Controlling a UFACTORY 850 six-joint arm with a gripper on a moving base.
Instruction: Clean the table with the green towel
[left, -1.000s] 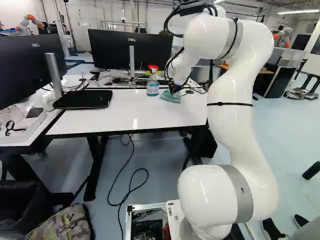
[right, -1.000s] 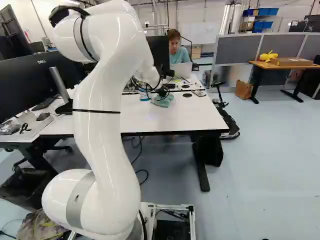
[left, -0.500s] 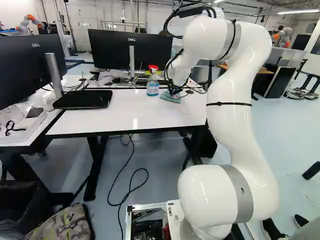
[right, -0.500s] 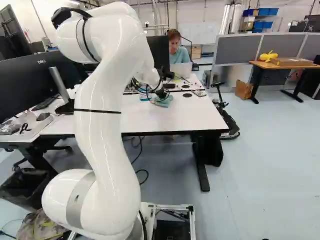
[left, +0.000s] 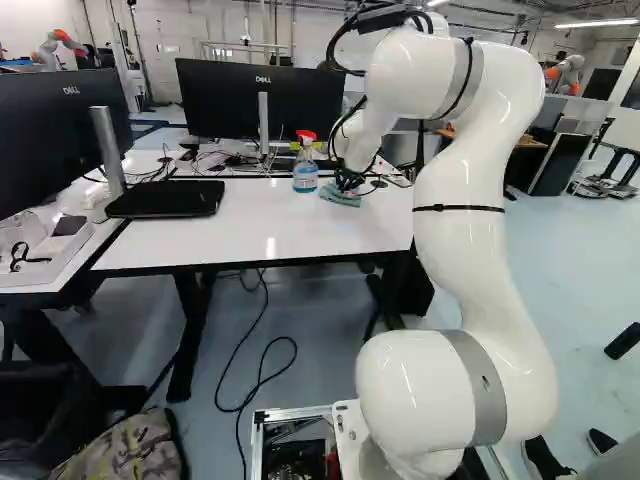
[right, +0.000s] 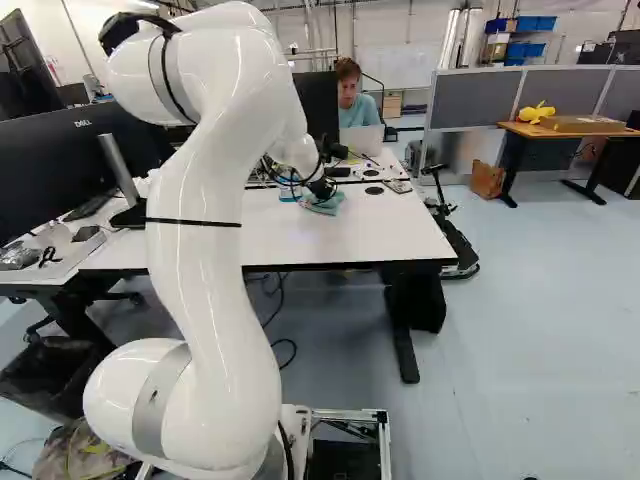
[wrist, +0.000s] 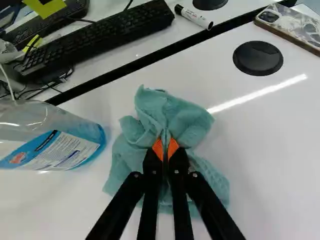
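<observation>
The black two-fingered gripper (wrist: 165, 148) pinches the crumpled teal cloth towel (wrist: 172, 118)! Both have just shifted slightly over the glossy white table (wrist: 280, 160); wiping looks under way.

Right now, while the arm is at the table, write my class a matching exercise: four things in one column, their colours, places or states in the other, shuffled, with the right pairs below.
Column one
1. Green towel
2. Spray bottle
3. Marker pen
4. Smartphone

Column two
A. Lying with its camera side up
B. Red head above, blue liquid inside
C. Bunched up and pinched in the gripper
D. White with a black cap, near one end of a black keyboard

Right pairs: 1-C, 2-B, 3-D, 4-A
</observation>
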